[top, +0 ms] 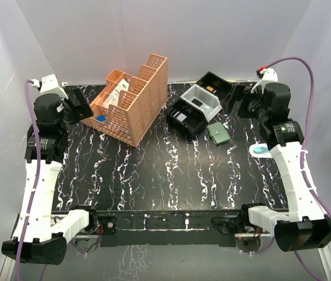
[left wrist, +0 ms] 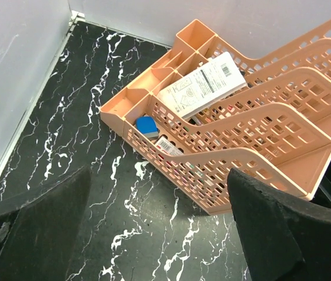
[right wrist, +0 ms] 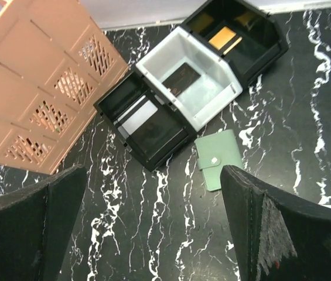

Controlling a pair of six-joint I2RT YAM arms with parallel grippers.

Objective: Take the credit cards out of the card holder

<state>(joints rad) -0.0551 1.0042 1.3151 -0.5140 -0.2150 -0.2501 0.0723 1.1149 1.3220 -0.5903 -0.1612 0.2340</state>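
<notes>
Card holder (right wrist: 219, 159): grey-green, snapped shut, flat on the table (right wrist: 306, 88) just beside the black-and-white tray (right wrist: 184, 88); likely light, thin, semi-stiff, slick, best pinched across a free long edge; left pincer (left wrist: 159, 231) and right pincer (right wrist: 153, 228) spread, empty.

The card holder (right wrist: 218, 159), just ahead of the right gripper (right wrist: 153, 175), seems snapped shut, inside hidden; the organiser (right wrist: 36, 88) runs off-frame left.
</notes>
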